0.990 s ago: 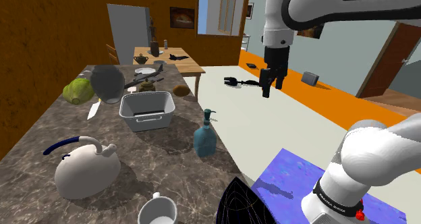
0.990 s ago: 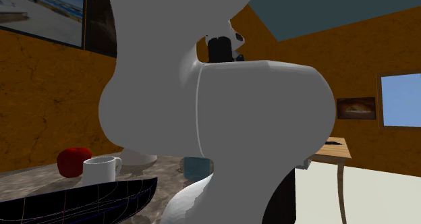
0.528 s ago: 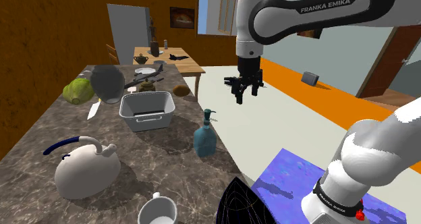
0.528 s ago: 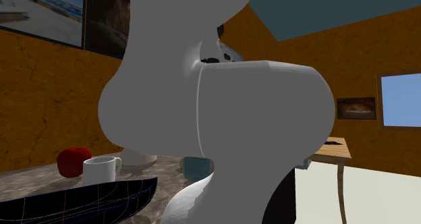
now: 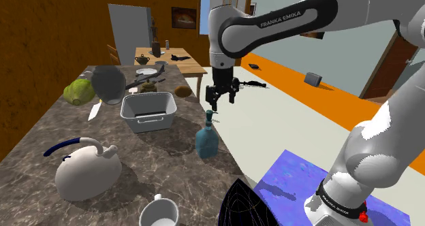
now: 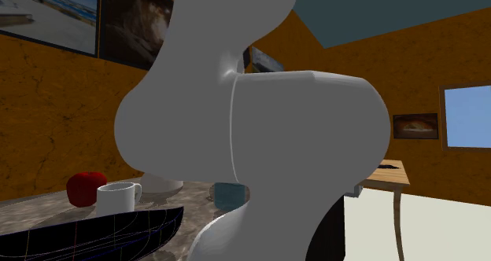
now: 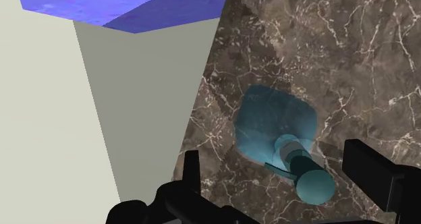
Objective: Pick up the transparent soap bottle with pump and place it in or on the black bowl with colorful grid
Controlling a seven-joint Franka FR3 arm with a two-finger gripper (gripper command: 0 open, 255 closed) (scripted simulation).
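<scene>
The see-through teal soap bottle with a pump (image 5: 207,137) stands upright on the dark veined marble counter (image 5: 156,160), close to the counter's edge on the shoulder view's right. In the wrist view the bottle (image 7: 275,121) is seen from above, its pump head lying between the two fingers without touching either. The all-black two-finger gripper (image 5: 221,102) hangs just above the pump, pointing down, its fingers spread apart and clasping nothing; the wrist view shows the same gap (image 7: 270,155). The black bowl with a colourful grid (image 5: 242,204) sits at the counter's near end, beside the stand's blue-violet patterned top (image 5: 293,180), with a white mug (image 5: 158,211) next to it. Beyond the bottle rests a pale grey rectangular tub (image 5: 148,111), and toward the shoulder view's lower left a white kettle with a blue handle (image 5: 87,171).
</scene>
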